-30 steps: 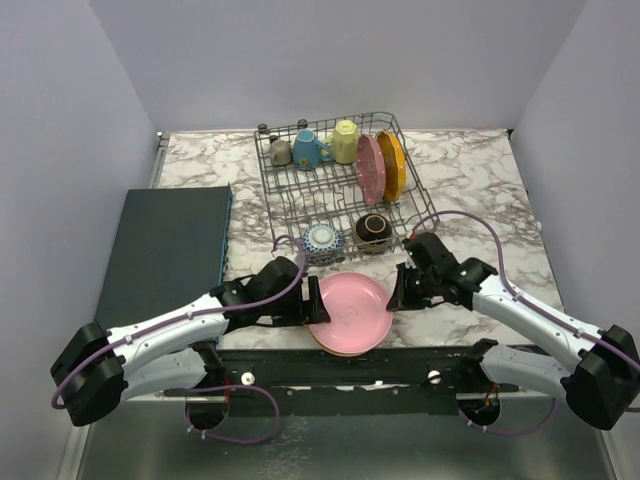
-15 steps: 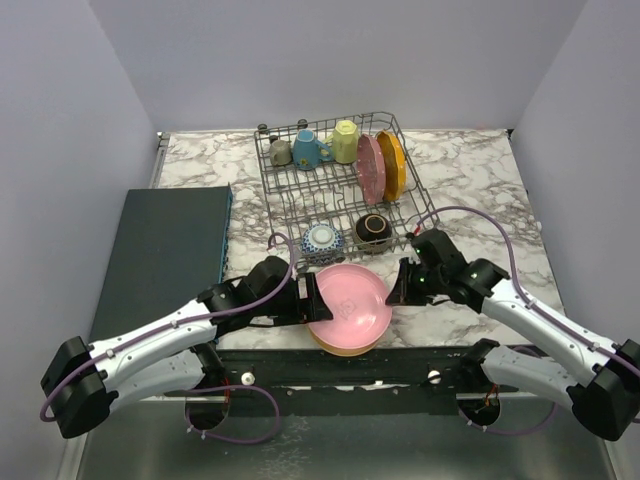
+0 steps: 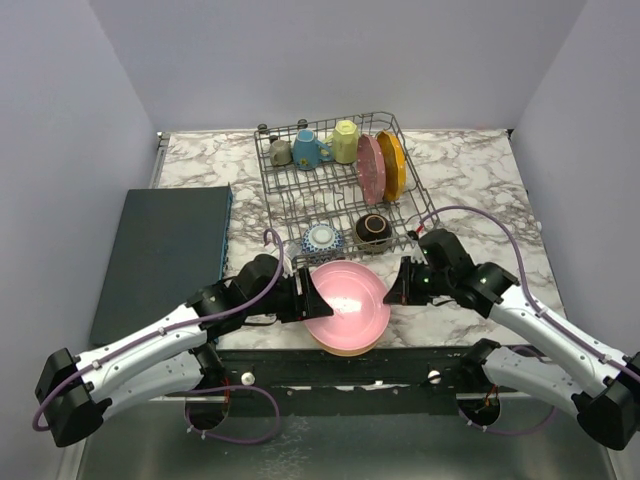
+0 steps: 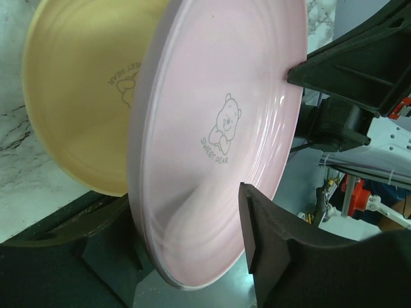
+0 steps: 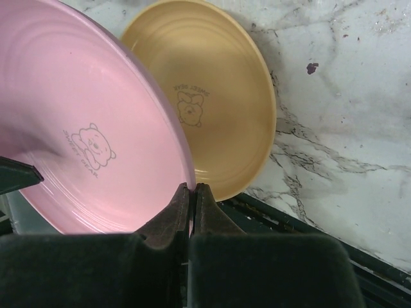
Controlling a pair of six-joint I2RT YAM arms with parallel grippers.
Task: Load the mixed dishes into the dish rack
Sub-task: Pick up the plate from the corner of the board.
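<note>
A plain pink plate (image 3: 347, 300) with a bear print is tilted up off a yellow plate (image 3: 345, 350) that lies at the table's near edge. My right gripper (image 3: 395, 290) is shut on the pink plate's right rim (image 5: 191, 192). My left gripper (image 3: 308, 298) is open, one finger on each side of the plate's left rim (image 4: 186, 256), with a gap at the front finger (image 4: 270, 250). The wrist views show both the pink plate (image 4: 218, 128) (image 5: 83, 141) and the yellow plate (image 4: 83, 96) (image 5: 212, 109). The dish rack (image 3: 300, 195) stands behind them.
The rack holds a grey mug (image 3: 281, 152), a blue mug (image 3: 308, 150), a yellow mug (image 3: 345, 142), an upright pink dotted plate (image 3: 370, 167), an orange plate (image 3: 391, 165), a patterned bowl (image 3: 322, 239) and a brown bowl (image 3: 374, 229). A dark mat (image 3: 165, 255) lies left.
The pink plate has been lifted higher off the yellow plate, and has shifted slightly toward the rack. Both arms have moved up with it.
</note>
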